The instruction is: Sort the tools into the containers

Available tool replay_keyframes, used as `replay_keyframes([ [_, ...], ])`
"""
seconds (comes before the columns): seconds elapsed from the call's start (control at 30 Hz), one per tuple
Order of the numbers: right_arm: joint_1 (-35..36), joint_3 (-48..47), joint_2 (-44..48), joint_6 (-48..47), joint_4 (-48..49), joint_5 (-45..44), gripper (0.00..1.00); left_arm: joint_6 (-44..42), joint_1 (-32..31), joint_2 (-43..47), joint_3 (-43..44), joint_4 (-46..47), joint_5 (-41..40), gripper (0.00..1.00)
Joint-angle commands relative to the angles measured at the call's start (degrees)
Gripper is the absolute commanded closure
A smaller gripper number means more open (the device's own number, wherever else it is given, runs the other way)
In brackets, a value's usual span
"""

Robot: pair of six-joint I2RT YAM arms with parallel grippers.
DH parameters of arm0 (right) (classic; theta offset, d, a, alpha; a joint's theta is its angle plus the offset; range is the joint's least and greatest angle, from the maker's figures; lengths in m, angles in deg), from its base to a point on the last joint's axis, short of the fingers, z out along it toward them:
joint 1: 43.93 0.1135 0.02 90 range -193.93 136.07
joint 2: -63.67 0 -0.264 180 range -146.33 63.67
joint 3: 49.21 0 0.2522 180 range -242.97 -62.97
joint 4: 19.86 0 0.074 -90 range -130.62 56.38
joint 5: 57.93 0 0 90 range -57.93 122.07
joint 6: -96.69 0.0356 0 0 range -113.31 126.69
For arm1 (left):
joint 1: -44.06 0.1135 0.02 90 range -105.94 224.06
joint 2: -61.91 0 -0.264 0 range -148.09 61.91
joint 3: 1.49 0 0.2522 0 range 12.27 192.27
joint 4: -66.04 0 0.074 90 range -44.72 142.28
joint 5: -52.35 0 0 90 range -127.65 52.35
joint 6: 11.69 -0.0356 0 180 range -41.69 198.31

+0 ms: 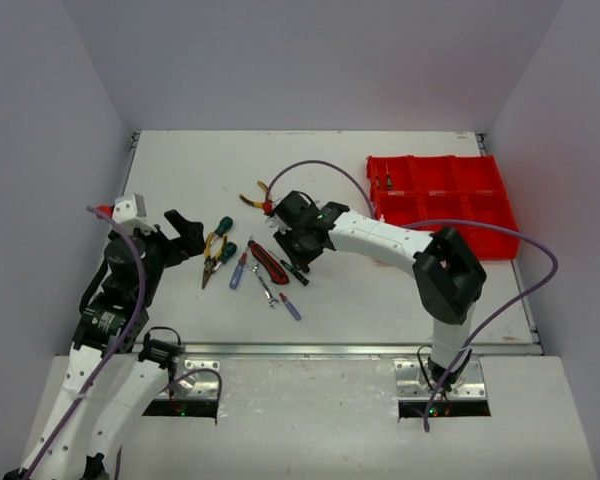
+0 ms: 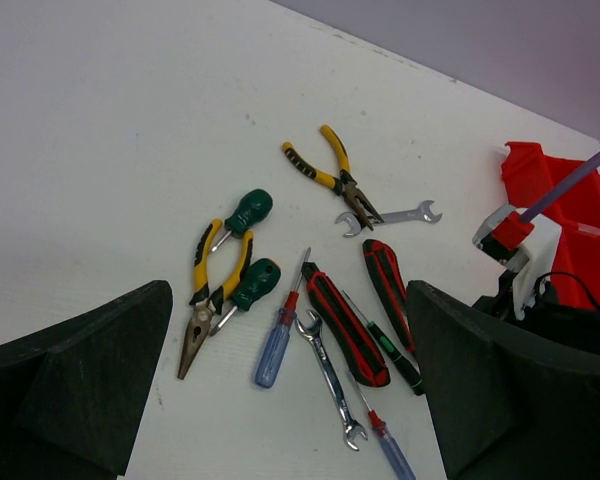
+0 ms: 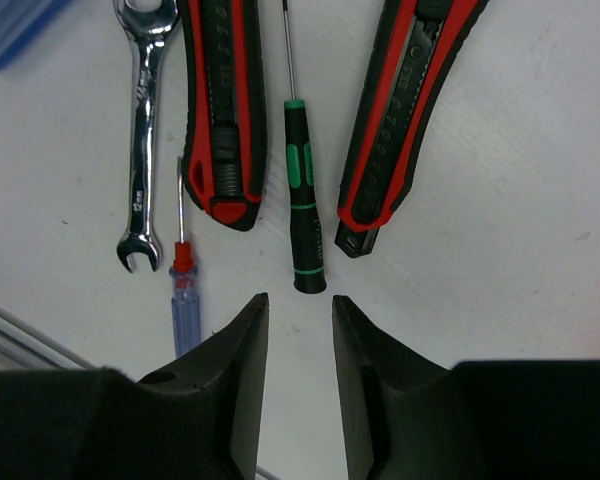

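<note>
While right gripper (image 3: 299, 303) hovers, green-black screwdriver (image 3: 303, 195) lies just beyond fingertips (image 3: 248, 325).

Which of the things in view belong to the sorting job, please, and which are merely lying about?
Job:
yellow pliers
green screwdrivers
blue screwdrivers
wrenches
red-black utility knives
slim green-black screwdriver
red bin

Lying about:
purple cables
metal base plates

No legible text; only faint unreadable marks on the wrench (image 3: 143, 130) and black-green screwdriver (image 3: 303, 195)
</note>
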Motion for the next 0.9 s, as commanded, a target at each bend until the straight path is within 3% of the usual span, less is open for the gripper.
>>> replay_keyframes([
  [0.0,0.9,-1.6,-1.8,-1.4,0.1,-1.8,0.67,-0.1,-0.7,-0.4,1.0,2.2,0.1,0.00],
  [0.27,1.4,-7.4,-9.5,-2.6,-1.4,-1.2,0.69,-0.2,-0.7,0.0,0.9,2.4,0.4,0.00],
  [0.77,1.4,-8.5,-16.4,-1.7,-0.9,-0.2,0.73,-0.4,-0.7,0.0,0.7,2.5,1.0,0.00],
  [0.87,1.4,-8.5,-17.8,-1.6,-1.4,-0.5,0.81,-0.4,-0.7,0.0,0.7,2.5,1.1,0.00],
])
